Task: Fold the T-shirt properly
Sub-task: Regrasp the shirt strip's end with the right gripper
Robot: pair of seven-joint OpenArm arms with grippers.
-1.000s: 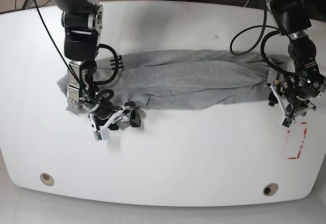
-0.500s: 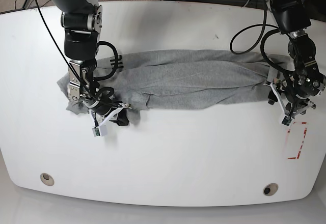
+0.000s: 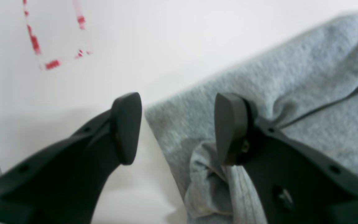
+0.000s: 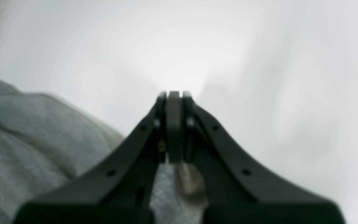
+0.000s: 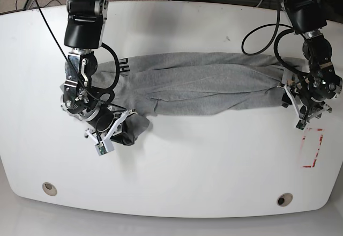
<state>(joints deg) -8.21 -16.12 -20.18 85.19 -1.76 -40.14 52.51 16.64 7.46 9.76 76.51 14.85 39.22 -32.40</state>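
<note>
Ahead of my right pincer the bench lies bare, room to pass. Behind and beside it the T-shirt bunches. My left pincer straddles the cloth's edge; bare bench with red markings lies beyond.

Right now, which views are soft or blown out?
Right wrist: table blurred, with a bright hotspot past the shut right gripper. Left wrist: left gripper fingers and red tape marks soft; T-shirt weave sharper. Base: sharp and evenly lit.
</note>
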